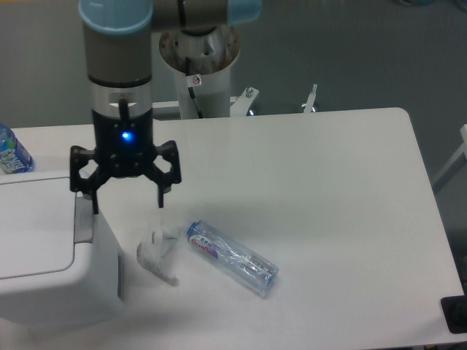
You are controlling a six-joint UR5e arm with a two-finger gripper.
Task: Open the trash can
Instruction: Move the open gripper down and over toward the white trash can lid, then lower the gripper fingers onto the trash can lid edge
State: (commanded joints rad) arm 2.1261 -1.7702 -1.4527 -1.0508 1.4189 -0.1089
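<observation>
The trash can (44, 248) is a large white boxy bin at the left edge of the table, its flat lid down. Its grey push tab (83, 219) sits at the lid's right edge. My gripper (127, 205) hangs open just right of the can, pointing down. Its left finger (95, 200) is just above the grey tab; I cannot tell if it touches it. Its right finger (160, 197) is over the table, above a crumpled piece of clear plastic. The gripper holds nothing.
A crumpled clear plastic wrap (158, 255) lies right of the can. An empty clear bottle (232, 257) lies on its side beside it. Another bottle with a blue label (10, 152) stands at the far left. The arm's base (201, 65) is behind the table.
</observation>
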